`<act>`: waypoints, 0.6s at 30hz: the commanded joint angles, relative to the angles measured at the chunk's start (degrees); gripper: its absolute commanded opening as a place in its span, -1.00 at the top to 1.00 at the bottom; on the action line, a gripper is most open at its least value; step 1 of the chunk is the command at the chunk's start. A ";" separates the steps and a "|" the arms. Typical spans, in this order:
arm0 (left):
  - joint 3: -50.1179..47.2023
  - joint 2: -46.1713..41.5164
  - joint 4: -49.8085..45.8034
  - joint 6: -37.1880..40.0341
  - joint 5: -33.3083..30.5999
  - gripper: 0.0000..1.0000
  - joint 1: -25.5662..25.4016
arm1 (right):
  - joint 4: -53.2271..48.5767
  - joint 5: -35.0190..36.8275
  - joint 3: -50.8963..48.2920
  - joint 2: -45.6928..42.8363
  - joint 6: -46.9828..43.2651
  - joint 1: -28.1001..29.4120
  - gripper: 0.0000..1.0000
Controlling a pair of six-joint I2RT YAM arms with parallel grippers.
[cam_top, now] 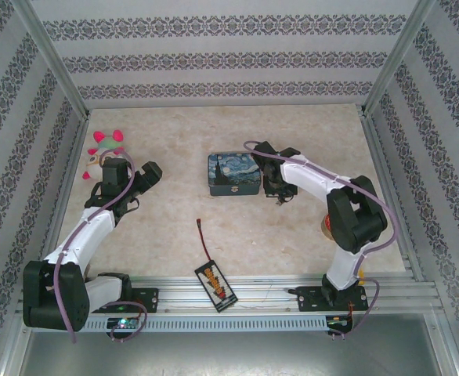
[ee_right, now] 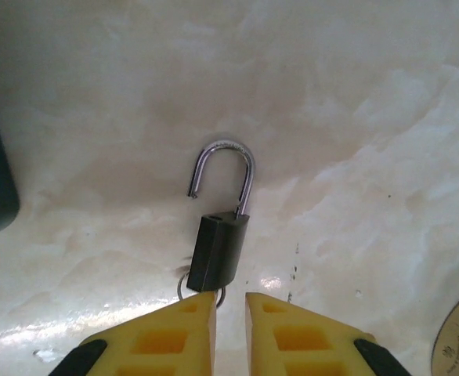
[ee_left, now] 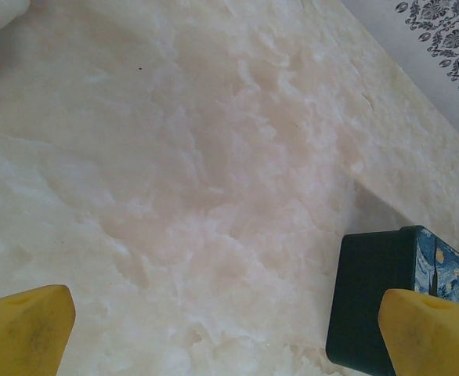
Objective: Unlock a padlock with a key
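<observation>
The padlock (ee_right: 218,252) lay just right of the painted tin (cam_top: 233,174), near the worktop's middle from front to back, one end of its shackle (ee_right: 226,157) free. The right hand (ee_right: 229,301) was pinched close below the key ring (ee_right: 182,283), with nothing between its fingers. The left hand (ee_left: 229,333) was spread. The key should be held square, without dragging the body.

Dark-grey padlock (ee_right: 218,252), silvery shackle; yellow right claw (ee_right: 229,301); cream marbled table (cam_top: 292,227); blue-and-yellow swirled tin (cam_top: 233,174); pink-and-white plush toy (cam_top: 104,149).
</observation>
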 commanded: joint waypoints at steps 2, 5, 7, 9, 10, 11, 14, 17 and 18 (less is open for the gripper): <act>1.69 0.37 -0.25 0.56 0.13 -0.99 1.06 | 1.02 0.10 -0.04 4.03 -0.94 -0.50 0.64; 1.81 0.45 -0.07 0.38 0.40 -0.99 1.15 | 1.79 -0.33 0.53 5.76 -1.30 -0.67 0.65; 1.86 0.38 -0.07 0.37 0.36 -0.99 1.16 | 2.22 -0.60 0.66 6.48 -1.52 -0.80 0.65; 1.86 0.24 -0.24 0.46 0.18 -0.99 1.26 | 2.99 -1.32 0.51 6.69 -1.81 -0.94 0.65; 1.86 0.15 -0.25 0.54 -0.07 -0.99 1.36 | 3.55 -2.07 0.32 6.76 -1.91 -1.06 0.65; 1.99 0.10 -0.43 0.63 -0.27 -0.99 1.41 | 4.01 -2.68 0.14 6.70 -1.92 -1.32 0.65; 2.30 -0.43 -1.41 1.29 -1.31 -0.99 1.75 | 3.65 -2.30 -0.07 5.51 -2.17 -1.29 0.65; 2.69 -1.59 -2.62 2.91 -3.44 -0.99 2.01 | 3.33 -1.60 -1.35 1.85 -2.43 -1.31 0.64; 2.73 -1.91 -2.94 3.61 -4.21 -0.99 2.03 | 3.29 -1.28 -1.96 0.23 -2.51 -1.38 0.63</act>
